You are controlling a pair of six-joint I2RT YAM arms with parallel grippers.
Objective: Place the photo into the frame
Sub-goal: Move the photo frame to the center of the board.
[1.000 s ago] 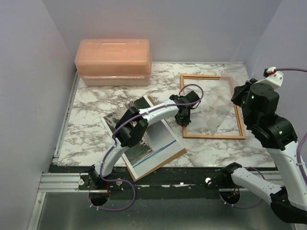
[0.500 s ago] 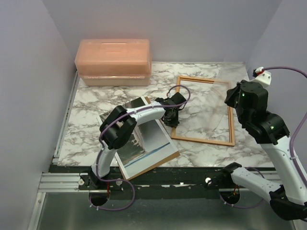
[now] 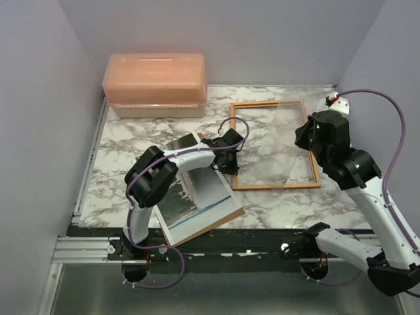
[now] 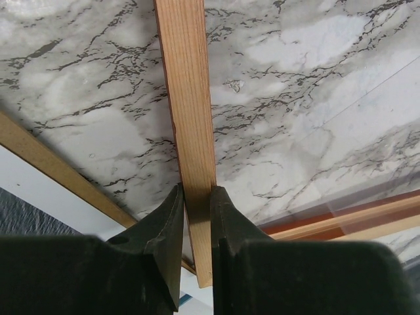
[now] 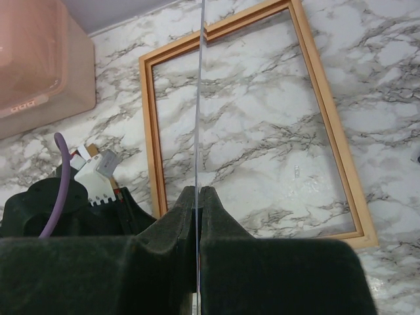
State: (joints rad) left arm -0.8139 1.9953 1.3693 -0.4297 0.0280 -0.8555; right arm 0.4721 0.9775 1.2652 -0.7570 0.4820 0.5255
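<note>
The left fingers (image 4: 172,211) were closed on one side rail of the frame (image 3: 275,186), pinching the wood-coloured strip between both pads near the frame's near-left corner. The frame lay on the marble-patterned counter (image 3: 125,164), right of centre, with its lighter wood-coloured face up.

The right fingers (image 5: 187,205) were closed on the edge of a clear sheet (image 3: 281,147). In the right wrist view the sheet appeared edge-on as a thin line. In the top view it was tilted over the frame's opening.

The photo (image 3: 197,200) lay picture side up at the near-left of the counter, on a brown backing board (image 4: 59,170), just left of the frame. The left arm crossed above its far part.

A translucent pink storage box (image 3: 154,82) stood at the far-left edge of the counter, well apart from the frame.
</note>
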